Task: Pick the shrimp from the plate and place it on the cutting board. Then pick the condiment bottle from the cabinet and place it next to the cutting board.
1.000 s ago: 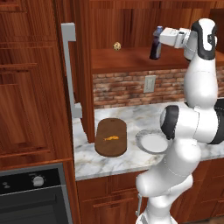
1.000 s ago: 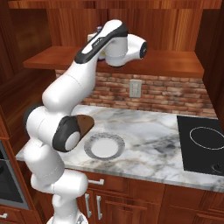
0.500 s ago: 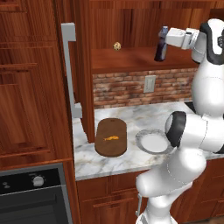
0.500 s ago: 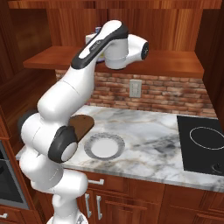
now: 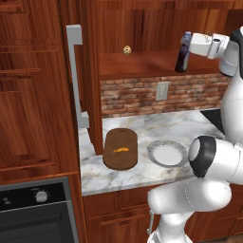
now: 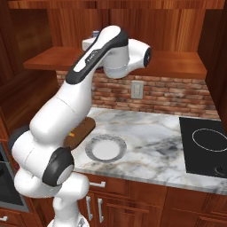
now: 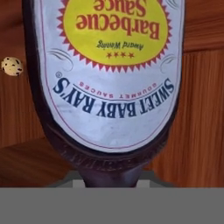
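From the left base view, one condiment bottle (image 5: 182,52) hangs upright at the front edge of the cabinet (image 5: 142,33) shelf, lifted just clear of the wood, with the gripper (image 5: 190,47) clamped on it from the right. One small speckled ball (image 5: 126,49) sits on the shelf, well apart to the left. Down on the marble counter (image 5: 156,126) lie one cutting board (image 5: 120,148) with one shrimp (image 5: 120,150) on it, and one plate (image 5: 167,154) just beside the board; the plate's right edge is cut off by the robot's elbow. The forearm reaches level from the right edge towards the shelf.

Over in the right base view, the arm rises from the lower left and bends high towards the shelf, hiding the hand and most of the bottle; just the pale cap (image 6: 95,33) peeks above the wrist. The board (image 6: 82,131) is largely covered by the arm, and the plate (image 6: 105,148) lies whole.

Close up in the hand view, the bottle's label (image 7: 113,65) appears upside down, its top cut off. The fingertips are hidden behind the bottle, so their spread cannot be read here. The ball (image 7: 12,66) shows at the left.
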